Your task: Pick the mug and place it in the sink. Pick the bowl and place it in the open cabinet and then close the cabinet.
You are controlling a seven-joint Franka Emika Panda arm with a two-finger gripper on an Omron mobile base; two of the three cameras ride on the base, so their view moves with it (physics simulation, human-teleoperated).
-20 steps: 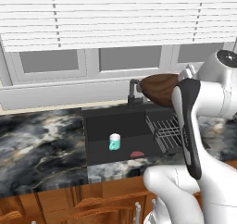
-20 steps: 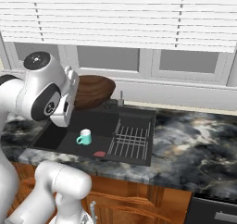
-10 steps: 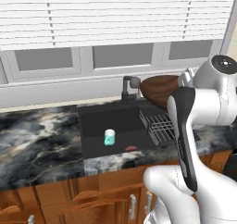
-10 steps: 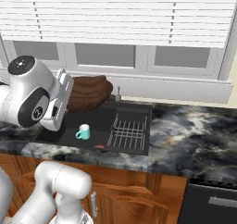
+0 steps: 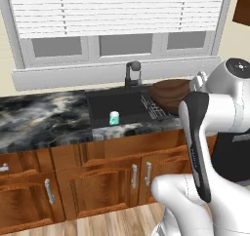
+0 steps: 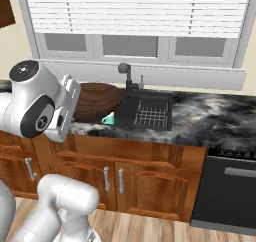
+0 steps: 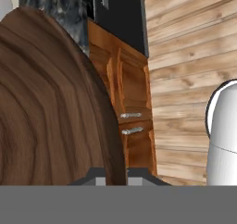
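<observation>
The wide dark-brown wooden bowl (image 5: 168, 92) hangs in the air over the counter's front edge beside the sink (image 5: 103, 105). My gripper (image 7: 115, 176) is shut on the bowl's rim, and the wood grain of the bowl (image 7: 51, 107) covers the left half of the hand view. The bowl (image 6: 97, 101) sits just right of my white hand in the right base view. The small teal mug (image 5: 114, 118) stands upright inside the black sink (image 6: 131, 117), and the mug (image 6: 108, 119) peeks out under the bowl. A corner of the reddish-brown cabinet (image 5: 242, 6) shows high on the wall.
A dark faucet (image 5: 133, 73) rises behind the basin, with a wire rack (image 6: 152, 115) on one side. Marble counter (image 5: 44, 117) runs along under the window. Wood under-counter doors (image 5: 97, 181) and a black appliance (image 6: 230, 186) stand below; wooden floor lies in front.
The whole picture has shifted: the base has backed away from the counter, so lower cabinets and floor now show. The bowl stays in the gripper and the mug stays in the sink.
</observation>
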